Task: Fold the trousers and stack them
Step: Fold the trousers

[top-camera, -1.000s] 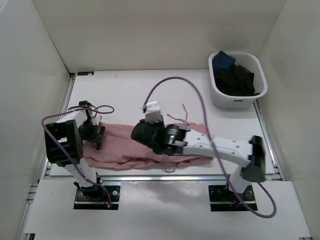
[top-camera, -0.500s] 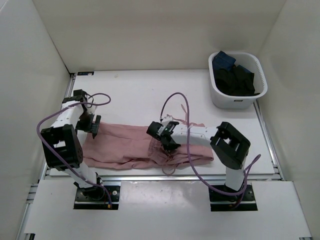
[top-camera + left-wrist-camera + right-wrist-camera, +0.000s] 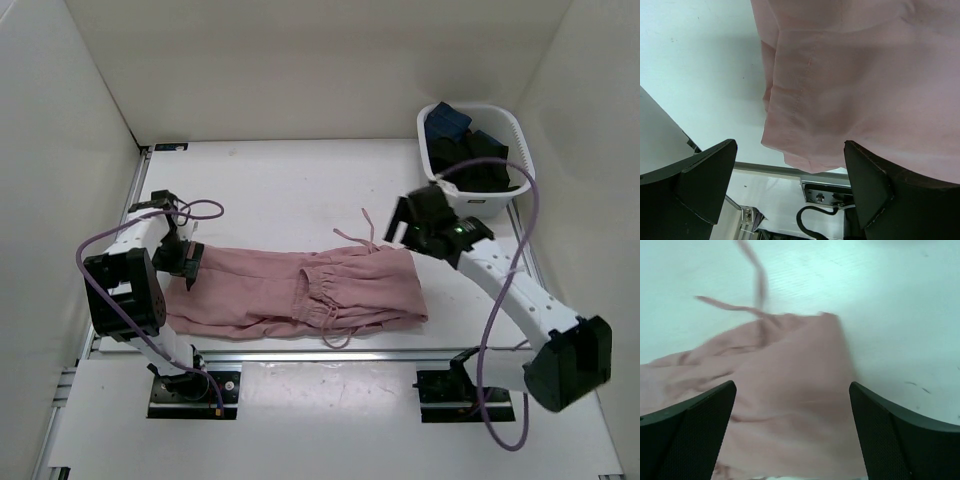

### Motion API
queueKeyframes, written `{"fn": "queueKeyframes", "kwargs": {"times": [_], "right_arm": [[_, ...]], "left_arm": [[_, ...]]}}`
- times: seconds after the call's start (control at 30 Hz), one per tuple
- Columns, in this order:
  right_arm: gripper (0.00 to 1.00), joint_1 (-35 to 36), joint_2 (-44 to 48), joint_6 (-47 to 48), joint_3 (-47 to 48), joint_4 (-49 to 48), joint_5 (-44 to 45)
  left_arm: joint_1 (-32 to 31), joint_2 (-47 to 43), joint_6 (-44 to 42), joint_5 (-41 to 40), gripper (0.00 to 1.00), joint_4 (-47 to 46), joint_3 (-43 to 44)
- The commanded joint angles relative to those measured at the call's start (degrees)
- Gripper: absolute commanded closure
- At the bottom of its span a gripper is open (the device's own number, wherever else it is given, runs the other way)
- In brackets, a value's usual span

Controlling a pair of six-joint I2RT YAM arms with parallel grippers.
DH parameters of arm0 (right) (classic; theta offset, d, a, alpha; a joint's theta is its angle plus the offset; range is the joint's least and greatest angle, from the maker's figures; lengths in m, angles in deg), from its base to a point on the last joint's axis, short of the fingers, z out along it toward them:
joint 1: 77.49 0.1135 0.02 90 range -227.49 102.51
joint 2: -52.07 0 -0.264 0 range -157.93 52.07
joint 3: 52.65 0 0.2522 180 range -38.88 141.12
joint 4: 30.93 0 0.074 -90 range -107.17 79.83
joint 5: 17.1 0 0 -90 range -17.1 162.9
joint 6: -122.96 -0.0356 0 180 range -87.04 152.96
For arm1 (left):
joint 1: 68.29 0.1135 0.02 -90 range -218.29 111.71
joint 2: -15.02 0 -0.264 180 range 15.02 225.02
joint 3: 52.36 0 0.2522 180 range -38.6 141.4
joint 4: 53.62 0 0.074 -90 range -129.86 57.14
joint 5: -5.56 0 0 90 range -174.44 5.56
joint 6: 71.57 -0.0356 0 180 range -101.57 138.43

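One pair of pink trousers (image 3: 300, 290) lies across the surface (image 3: 270, 185); the left claw (image 3: 190, 262) and right claw (image 3: 398, 224) hang spread, empty; one basket (image 3: 521, 142) stands upper right.

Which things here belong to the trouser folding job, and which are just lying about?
Part of the job: dusty-pink soft fabric trousers, spread on the white table; left gripper, open over one end; right gripper, open above the other end.
Lying about: white plastic basket at the far right; dark clothes piled inside it.
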Motion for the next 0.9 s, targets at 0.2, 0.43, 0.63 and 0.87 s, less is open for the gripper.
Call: {"fn": "queueKeyframes", "kwargs": {"times": [0.2, 0.43, 0.63, 0.87], "right_arm": [[0.02, -25.0, 3.6, 8.3, -27.1, -23.5, -46.1], [0.13, -28.5, 0.8, 6.9, -35.3, -31.9, -57.7], [0.57, -30.1, -4.7, 9.0, -35.3, -30.6, -60.9], [1.00, -41.0, 1.0, 17.5, -25.0, -7.0, -54.1]], "left_arm": [[0.5, -2.0, -0.2, -0.2, 0.00, -0.9, -1.3], [2.5, -0.8, -0.2, -0.2, 0.00, -2.7, -4.4], [2.5, -0.8, -0.7, 0.9, 0.00, -2.7, -5.1], [2.5, -1.8, -1.2, 2.0, 0.00, -0.2, -2.8]]}}
